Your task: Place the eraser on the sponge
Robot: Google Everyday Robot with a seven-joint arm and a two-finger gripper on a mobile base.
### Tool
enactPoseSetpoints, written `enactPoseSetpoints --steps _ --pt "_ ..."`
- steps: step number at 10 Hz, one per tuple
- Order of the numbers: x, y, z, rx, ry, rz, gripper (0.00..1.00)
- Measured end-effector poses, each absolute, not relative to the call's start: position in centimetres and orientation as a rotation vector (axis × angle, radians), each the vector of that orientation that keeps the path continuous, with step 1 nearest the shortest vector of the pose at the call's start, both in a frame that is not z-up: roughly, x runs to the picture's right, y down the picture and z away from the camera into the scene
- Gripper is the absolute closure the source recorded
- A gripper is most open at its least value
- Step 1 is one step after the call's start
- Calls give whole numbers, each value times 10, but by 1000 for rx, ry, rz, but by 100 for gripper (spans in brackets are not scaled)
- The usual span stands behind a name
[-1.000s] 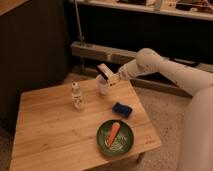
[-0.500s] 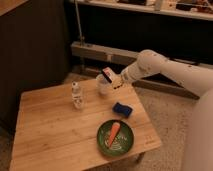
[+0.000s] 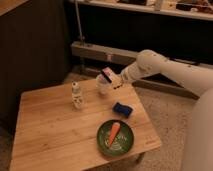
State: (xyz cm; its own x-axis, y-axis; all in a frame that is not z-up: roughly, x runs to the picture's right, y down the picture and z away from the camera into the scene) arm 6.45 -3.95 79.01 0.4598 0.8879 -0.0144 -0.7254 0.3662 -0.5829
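Observation:
My gripper (image 3: 109,80) hangs over the far right part of the wooden table (image 3: 50,135), shut on the eraser (image 3: 107,75), a small dark block with a white and reddish label, held tilted above the tabletop. The deep-blue sponge (image 3: 122,108) lies flat on the table, below and a little to the right of the gripper, apart from it. The white arm reaches in from the right.
A small white bottle (image 3: 76,95) stands upright left of the gripper. A green plate (image 3: 106,144) with a carrot (image 3: 114,132) sits near the table's front right edge. A dark wall and a metal rail lie behind the table.
The gripper with the eraser has shifted slightly right and toward the sponge. Nothing on the table has moved.

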Motion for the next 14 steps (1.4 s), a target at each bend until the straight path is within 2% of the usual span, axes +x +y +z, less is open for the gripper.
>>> enactPoseSetpoints --steps 3,7,9,12,14 --pt "74 -33 775 -558 -334 1066 100" --pt "126 7 723 -558 -335 1073 100" --pt "141 24 709 -567 -323 1087 100" --pt "166 49 703 -583 -287 1128 100" --pt "173 55 726 -610 -247 1154 100"
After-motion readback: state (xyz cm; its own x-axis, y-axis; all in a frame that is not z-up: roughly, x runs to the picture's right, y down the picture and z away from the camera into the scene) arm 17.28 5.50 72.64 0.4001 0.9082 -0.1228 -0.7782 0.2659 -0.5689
